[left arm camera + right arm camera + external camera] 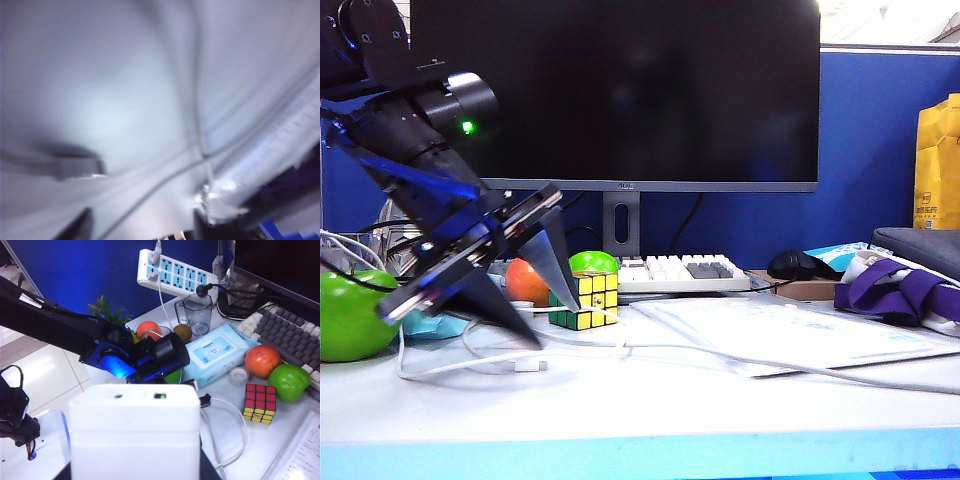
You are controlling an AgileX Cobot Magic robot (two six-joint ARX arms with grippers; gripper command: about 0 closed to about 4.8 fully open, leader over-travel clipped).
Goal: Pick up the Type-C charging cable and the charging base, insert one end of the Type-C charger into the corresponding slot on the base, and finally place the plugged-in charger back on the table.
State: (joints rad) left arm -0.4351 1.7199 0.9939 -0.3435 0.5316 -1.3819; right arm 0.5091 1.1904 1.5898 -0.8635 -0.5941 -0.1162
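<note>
White flexible cord, item one: the Type-C charging cable [530,365] is lying in loose loops on the table [670,420], near the front on the left. Its small plug is resting flat, long axis running left to right, and the metal tip appears to be facing right. The left wrist view is too blurred to confirm this.

Item two: the left gripper [552,322] is hanging just above the plug, slanting down, with its dark fingers spread wide and holding nothing. The Rubik's cube [585,300] is sitting just behind it.

Item three: the charging base [134,435], a white block, is being held aloft. The right gripper [135,475] is apparently clamped on its lower sides, though mostly hidden. The base is turning its slotted face, showing two small ports, towards the left arm.

Handling note, as a judgement: the plug is not yet picked up. The fingers should be straddling the plug body across its short width. They should be closing behind the metal tip so that the tip is projecting free. The plug's long axis then needs lining up with the port before it is pushed in.
</note>
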